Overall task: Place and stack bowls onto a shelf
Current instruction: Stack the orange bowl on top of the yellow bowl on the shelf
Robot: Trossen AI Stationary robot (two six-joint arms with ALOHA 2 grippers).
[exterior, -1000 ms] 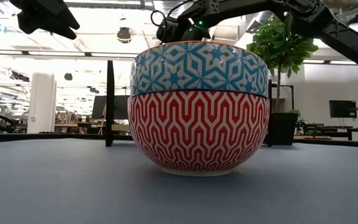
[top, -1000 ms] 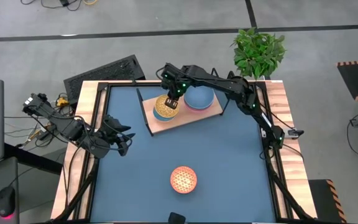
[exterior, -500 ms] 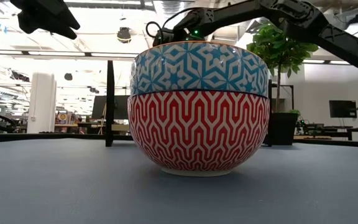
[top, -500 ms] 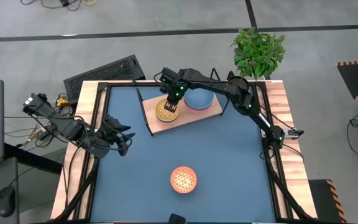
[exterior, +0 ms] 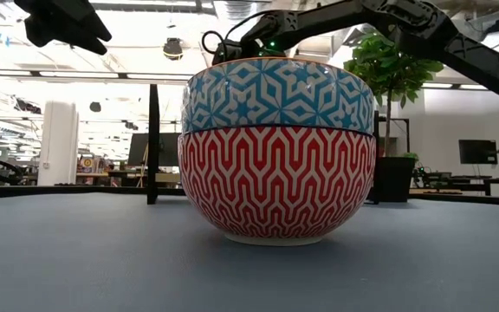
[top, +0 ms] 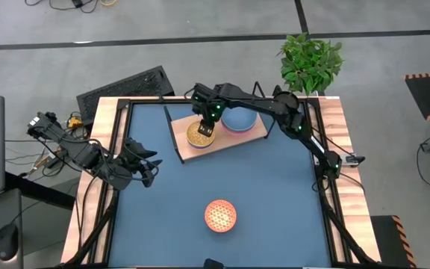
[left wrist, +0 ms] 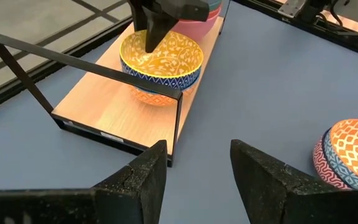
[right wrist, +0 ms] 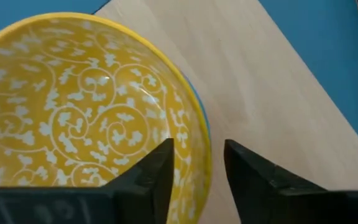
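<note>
A second ago the right hand (top: 204, 128) carried the yellow patterned bowl (top: 199, 134) slightly above the shelf (top: 239, 140); now the bowl sits lower, apparently resting in another bowl on the light-wood board. In the left wrist view the bowl sits inside an orange-patterned one, so this bowl looks placed, or nearly so. The right hand is letting go of the bowl's rim: in the right wrist view one finger lies inside the yellow interior and the other outside the wall, the jaws opening. The right arm stretches from the right edge of the counter (top: 275, 194) across to the shelf, wrist bent downward over the bowl. Just beside the yellow bowl, toward the upper right of the high view, a light blue bowl (top: 240, 117) sits nested in a pink one on the same board. A stacked pair, the orange-patterned bowl (top: 220, 214) with a red-patterned one beneath it, stands well apart at lower centre. It likely goes next. The left hand (top: 146, 168) waits at the left side of the counter, fingers spread and empty.
</note>
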